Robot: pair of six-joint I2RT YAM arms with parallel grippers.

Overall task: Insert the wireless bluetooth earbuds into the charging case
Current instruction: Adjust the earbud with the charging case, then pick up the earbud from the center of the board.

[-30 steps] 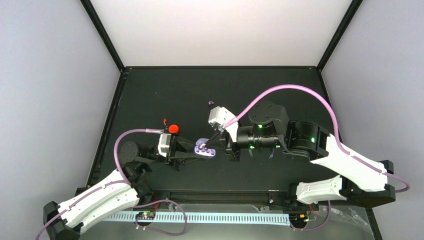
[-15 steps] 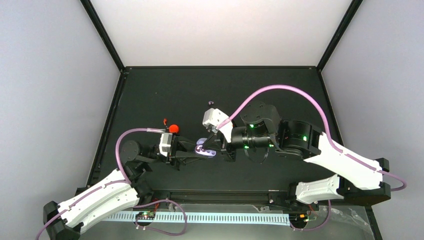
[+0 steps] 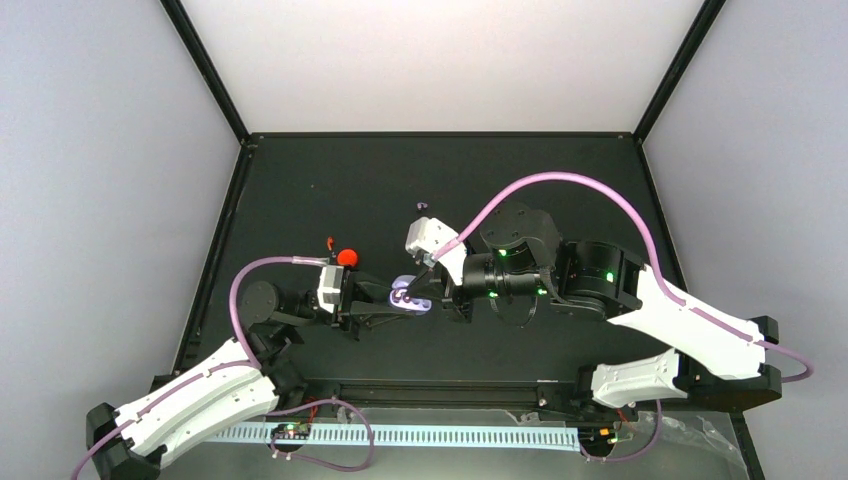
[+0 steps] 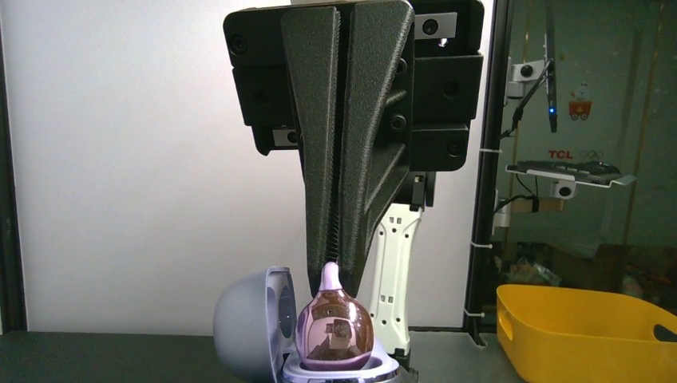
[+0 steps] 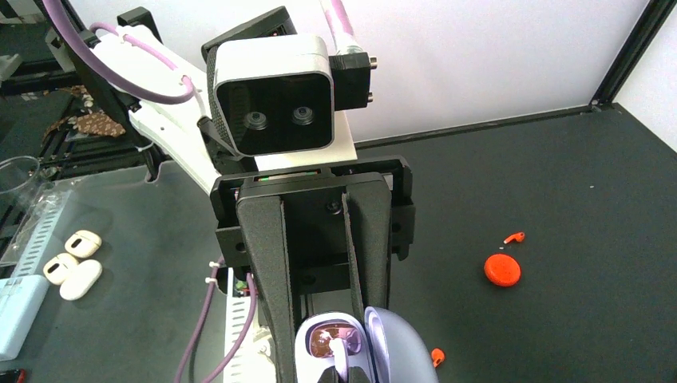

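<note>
My left gripper (image 3: pixel 400 300) is shut on the open lavender charging case (image 3: pixel 408 298) and holds it above the table. In the right wrist view its fingers (image 5: pixel 271 271) flank the case (image 5: pixel 315 355), whose lid (image 5: pixel 399 351) stands open. My right gripper (image 3: pixel 425 290) is shut on the stem of a lavender earbud (image 4: pixel 334 329). The earbud's shiny body sits in a pocket of the case base (image 4: pixel 375 370), beside the lid (image 4: pixel 243 323). A second lavender earbud (image 3: pixel 421 207) lies on the table beyond.
A round red-orange case (image 3: pixel 347 257) and a red-orange earbud (image 3: pixel 330 242) lie on the black table left of the grippers. Another red-orange earbud (image 5: pixel 437 357) lies near the lavender case. White cases (image 5: pixel 76 263) and a yellow bin (image 4: pixel 587 331) are off the table.
My right gripper has moved left onto the case and brought the lavender earbud into it. In the last half second nothing visibly moved. The left arm has held still.
</note>
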